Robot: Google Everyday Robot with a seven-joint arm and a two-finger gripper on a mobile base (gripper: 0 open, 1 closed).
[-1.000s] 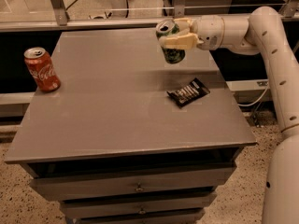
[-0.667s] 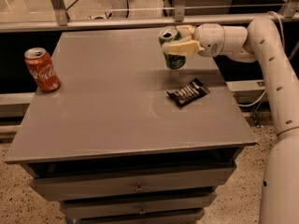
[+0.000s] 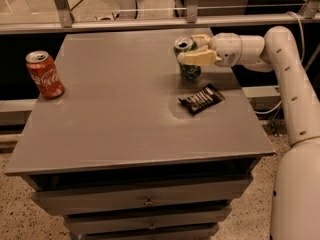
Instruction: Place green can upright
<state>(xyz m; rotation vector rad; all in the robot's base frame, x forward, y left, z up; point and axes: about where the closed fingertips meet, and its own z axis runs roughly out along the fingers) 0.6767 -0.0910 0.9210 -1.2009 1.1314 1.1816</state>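
The green can (image 3: 190,72) leans slightly left near the right rear of the grey table (image 3: 120,129), its silver top facing up and its base at or just above the table surface. My gripper (image 3: 190,49) reaches in from the right and is opening around the can's upper half, with one pale finger (image 3: 196,59) across the front and the other behind the top. The lower part of the can shows below the fingers.
A red Coca-Cola can (image 3: 45,74) stands upright at the table's left edge. A dark snack wrapper (image 3: 201,99) lies just in front of the green can. Drawers sit below the tabletop. A metal rail (image 3: 150,23) runs behind the table.
My gripper has moved down and slightly toward the front with the green can. The can has come down close to the surface, still slightly tilted.
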